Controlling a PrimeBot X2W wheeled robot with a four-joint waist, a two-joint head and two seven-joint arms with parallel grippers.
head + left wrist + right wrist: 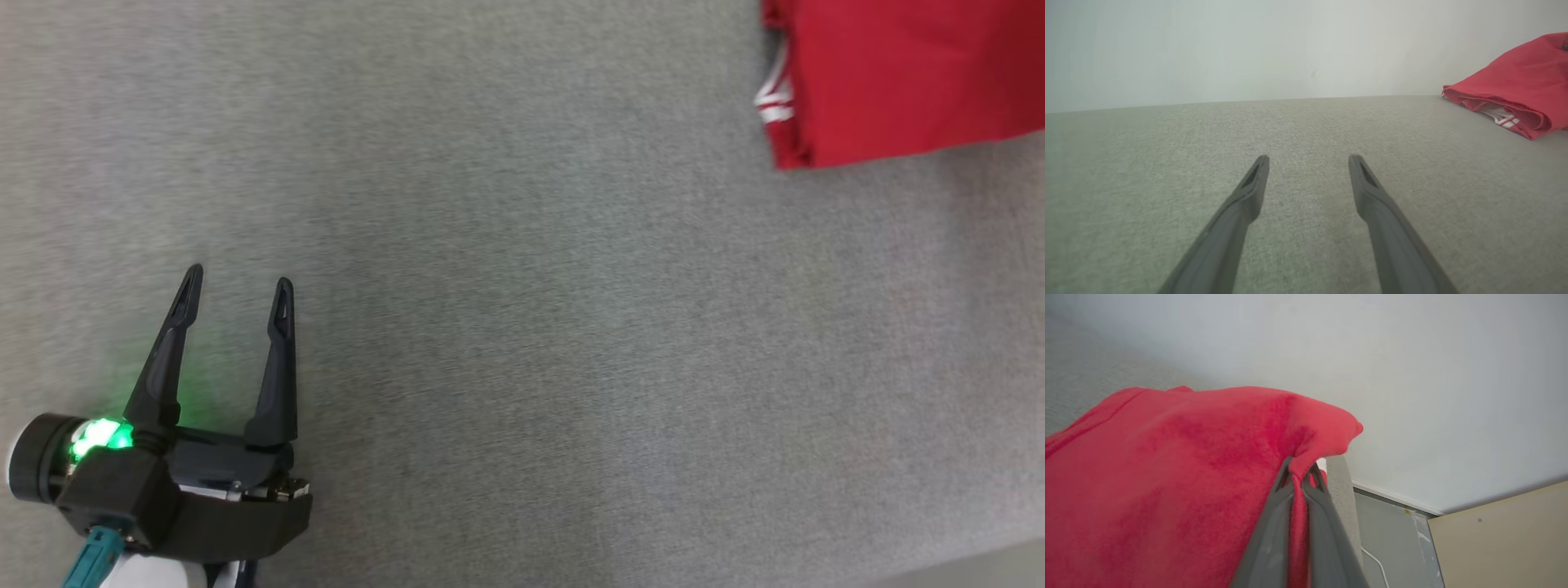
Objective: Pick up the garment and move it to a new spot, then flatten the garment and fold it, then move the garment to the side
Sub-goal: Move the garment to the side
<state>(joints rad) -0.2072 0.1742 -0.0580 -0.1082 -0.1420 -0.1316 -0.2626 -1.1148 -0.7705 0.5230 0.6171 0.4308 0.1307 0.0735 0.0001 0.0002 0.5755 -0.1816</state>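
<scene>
Evidently the right gripper (pixel 1300 472) clamps a corner of the folded red fabric garment (pixel 898 82) at the far right edge of the grey felt table (pixel 531 327), likely to shift it aside; the left gripper (pixel 237 286) hovers open, empty.

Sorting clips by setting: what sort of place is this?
Likely an indoor lab or test room: a wide grey fabric-covered table, a bare pale wall behind it, and one red garment as the work piece.

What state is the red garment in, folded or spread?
Folded: the red garment shows stacked layers at its edge; the right pincer is shut on one corner.
</scene>
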